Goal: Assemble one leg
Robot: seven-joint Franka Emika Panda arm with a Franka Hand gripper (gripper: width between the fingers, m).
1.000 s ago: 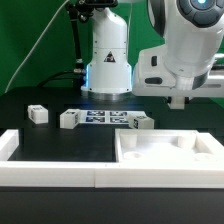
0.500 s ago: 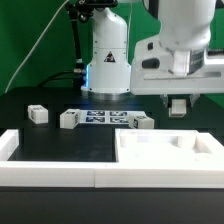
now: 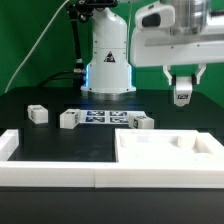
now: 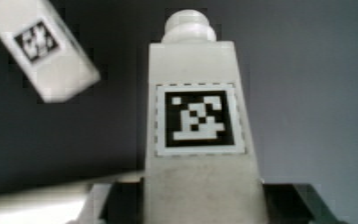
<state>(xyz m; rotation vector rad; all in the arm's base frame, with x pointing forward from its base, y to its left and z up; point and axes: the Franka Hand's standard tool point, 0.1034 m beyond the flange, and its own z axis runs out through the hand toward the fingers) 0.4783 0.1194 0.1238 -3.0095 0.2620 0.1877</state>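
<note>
Fingers (image 3: 173, 80) clamping a leg (image 3: 182, 96) high above black table (image 3: 60, 143), white tray-like part (image 3: 170, 162) in foreground

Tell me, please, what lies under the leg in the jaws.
Black table shows beneath the leg, another leg lying off to one side; the spot straight below is hidden by the leg itself.

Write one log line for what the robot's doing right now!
end effector: shut on leg | leg: held above table

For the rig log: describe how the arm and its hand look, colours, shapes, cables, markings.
The arm is white with rounded housings; its base column carries a black triangle-shaped label, and dark cables run beside its foot. The hand is a boxy white-grey body ending in two white fingers with dark pads.
</note>
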